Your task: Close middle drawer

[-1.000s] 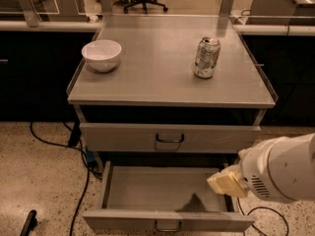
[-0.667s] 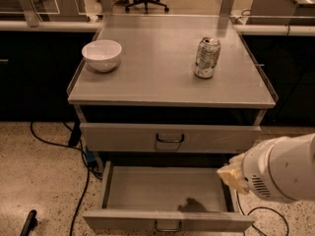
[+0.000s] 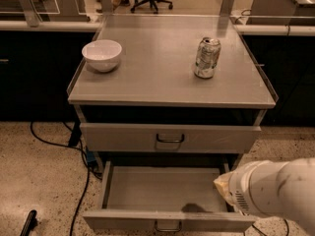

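Arm: a white, rounded, scuffed arm casing (image 3: 275, 193) is seen nearest, entering from the lower right corner.
Gripper: the gripper (image 3: 222, 187) is shown only as a cream-coloured tip at the end of the casing, held at the right side wall of the open tray. Whether it is released or clenched cannot be told, and nothing is seen to be held.
Middle drawer: the middle drawer (image 3: 147, 191) is found low in the view, pulled well out of the cabinet. Its low grey metal front panel lies closest to the camera, with a small dark loop handle (image 3: 168, 226) at its centre.
Key relation: the front panel is stretched left to right, and the gripper is placed behind it, on the cabinet side. The handle lies to the left of the gripper and nearer the camera. It is judged that the gripper must be brought round to the panel's outer face before a push away from the camera can be made.
Tray: a shallow, flat, matte grey floor is seen, bare apart from a shadow.
Upper drawer: a taller grey front (image 3: 123, 137) with a larger handle is set above.
Tabletop: a smooth grey top (image 3: 157, 73) is seen.
Bowl: a round, glossy white bowl (image 3: 102, 54) is stood at the left.
Can: a dented metal can (image 3: 206, 58) is stood upright at the right, well apart from the bowl.
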`<state>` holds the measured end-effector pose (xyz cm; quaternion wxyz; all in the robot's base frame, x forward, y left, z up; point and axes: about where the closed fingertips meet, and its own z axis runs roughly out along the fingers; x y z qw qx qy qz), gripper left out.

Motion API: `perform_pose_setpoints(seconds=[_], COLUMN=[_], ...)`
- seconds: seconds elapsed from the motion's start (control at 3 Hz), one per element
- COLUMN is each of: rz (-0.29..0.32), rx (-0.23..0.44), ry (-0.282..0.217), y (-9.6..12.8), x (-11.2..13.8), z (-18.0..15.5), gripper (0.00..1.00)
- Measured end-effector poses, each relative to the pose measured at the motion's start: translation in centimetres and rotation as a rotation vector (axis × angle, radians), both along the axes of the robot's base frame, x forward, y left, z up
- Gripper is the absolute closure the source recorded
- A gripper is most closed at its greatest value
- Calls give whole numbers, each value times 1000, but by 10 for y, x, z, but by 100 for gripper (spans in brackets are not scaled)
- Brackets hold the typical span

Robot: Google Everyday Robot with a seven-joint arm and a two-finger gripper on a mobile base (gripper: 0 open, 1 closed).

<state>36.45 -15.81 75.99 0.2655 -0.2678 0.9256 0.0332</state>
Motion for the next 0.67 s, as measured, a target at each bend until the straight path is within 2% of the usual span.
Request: perform_pose_setpoints(seconds=[0.33,0.67], rz=[-84,-182], rx=[10,60], ry=[9,5], y=[-10,-22], x=[-3,-3], z=[-60,-103], gripper=[100,100])
